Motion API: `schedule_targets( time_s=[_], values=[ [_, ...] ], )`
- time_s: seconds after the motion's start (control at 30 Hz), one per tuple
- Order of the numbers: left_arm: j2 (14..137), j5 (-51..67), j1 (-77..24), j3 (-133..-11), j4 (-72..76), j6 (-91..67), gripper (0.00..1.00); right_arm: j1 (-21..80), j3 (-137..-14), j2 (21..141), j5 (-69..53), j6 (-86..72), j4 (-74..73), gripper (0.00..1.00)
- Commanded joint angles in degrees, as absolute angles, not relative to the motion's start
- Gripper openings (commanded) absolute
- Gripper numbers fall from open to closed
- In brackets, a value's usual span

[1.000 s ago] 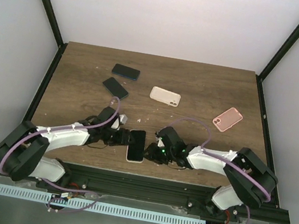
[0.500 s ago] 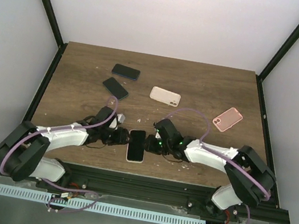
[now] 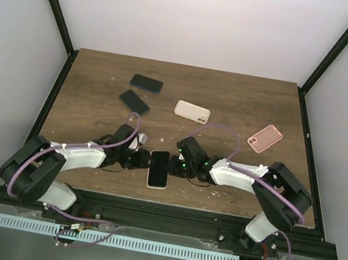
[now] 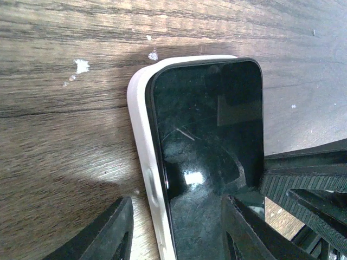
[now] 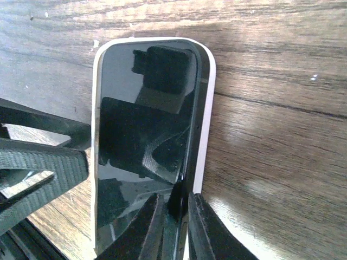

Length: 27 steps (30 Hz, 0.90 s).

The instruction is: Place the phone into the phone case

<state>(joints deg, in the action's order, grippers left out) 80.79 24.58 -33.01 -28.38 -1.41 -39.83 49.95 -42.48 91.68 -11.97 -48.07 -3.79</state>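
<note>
The phone [image 3: 158,167], black screen up, lies in a white phone case [image 3: 156,185] near the table's front edge. In the left wrist view the phone [image 4: 206,124] sits inside the case's white rim [image 4: 140,108]. My left gripper [image 3: 144,160] is open; in its wrist view [image 4: 181,233] one finger is on the table left of the case and the other is over the screen. My right gripper [image 3: 175,167] is nearly closed on the phone's right edge [image 5: 177,230], where the screen [image 5: 143,119] meets the case rim [image 5: 205,124].
Farther back lie a dark phone [image 3: 146,83], a black phone [image 3: 134,102], a cream case [image 3: 192,111] and a pink case [image 3: 265,138]. The table's front edge runs just in front of the grippers. Each gripper shows in the other's wrist view.
My right gripper has moved from the phone's lower right corner up along its right edge and closed on it. The left gripper and the phone have hardly moved.
</note>
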Motion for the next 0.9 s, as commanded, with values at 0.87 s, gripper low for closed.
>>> schedule_targets(
  time_s=[0.87],
  values=[
    [82.76, 32.1, -32.84, -28.37, 5.94, -38.49, 0.37, 49.83, -44.13, 97.84, -20.76, -41.81, 5.79, 0.1]
  ],
)
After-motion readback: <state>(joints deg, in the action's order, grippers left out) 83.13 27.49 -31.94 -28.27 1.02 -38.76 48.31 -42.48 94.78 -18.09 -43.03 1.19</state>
